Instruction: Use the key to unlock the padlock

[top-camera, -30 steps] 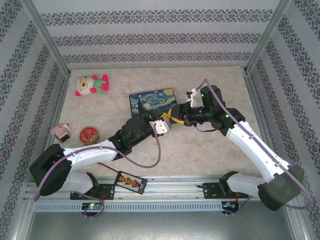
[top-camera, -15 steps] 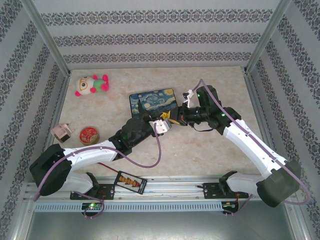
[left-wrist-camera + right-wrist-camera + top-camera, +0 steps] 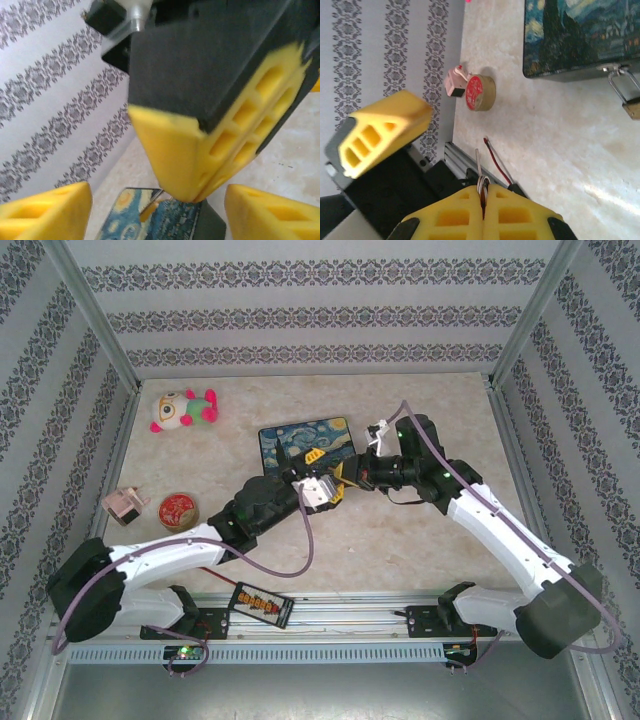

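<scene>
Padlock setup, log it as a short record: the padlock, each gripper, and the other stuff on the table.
padlock: shackle through the hasp of the tin box, in neither gripper
right gripper: shut on a thin sliver, likely the key
left gripper: open, close to the right one
others: plush toy, red round tin, far left

The bench [image 3: 560, 150] looks like smooth marbled stone with a soft sheen. The tin box [image 3: 580, 35] is glossy printed metal; the padlock [image 3: 633, 107] brassy, its shackle bright silvery metal. The right pincer [image 3: 483, 192] has matt yellow plastic pads gripping a thin metal key [image 3: 479, 172]
</scene>
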Controlling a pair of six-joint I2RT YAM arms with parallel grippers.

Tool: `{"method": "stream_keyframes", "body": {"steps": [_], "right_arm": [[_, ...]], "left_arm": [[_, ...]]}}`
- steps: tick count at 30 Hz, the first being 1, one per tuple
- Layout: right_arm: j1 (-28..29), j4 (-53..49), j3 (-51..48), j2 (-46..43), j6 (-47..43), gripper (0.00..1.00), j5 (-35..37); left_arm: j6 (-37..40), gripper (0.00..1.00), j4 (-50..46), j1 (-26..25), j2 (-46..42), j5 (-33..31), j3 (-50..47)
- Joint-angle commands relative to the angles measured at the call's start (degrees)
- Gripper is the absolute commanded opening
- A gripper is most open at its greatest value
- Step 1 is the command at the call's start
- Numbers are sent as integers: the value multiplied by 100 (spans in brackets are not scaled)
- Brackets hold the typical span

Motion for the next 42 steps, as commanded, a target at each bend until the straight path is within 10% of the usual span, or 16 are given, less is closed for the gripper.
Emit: {"method": "stream_keyframes", "body": {"steps": [1, 13, 22, 42], "right_arm": [[-135, 646, -177, -159, -383, 0, 107], [-542, 1856, -592, -221, -1236, 0, -483], [-538, 3192, -1249, -773, -1412, 0, -712], [-311, 3969, -1477, -980, -1003, 0, -763]], "left_arm": [[-590, 81, -291, -87, -495, 189, -138], [-2900, 84, -1810, 78, -1707, 255, 64], [-6531, 70, -1834, 1767, -796, 2956, 1168], [-7295, 53, -743, 1780, 369, 4640, 1763]]}}
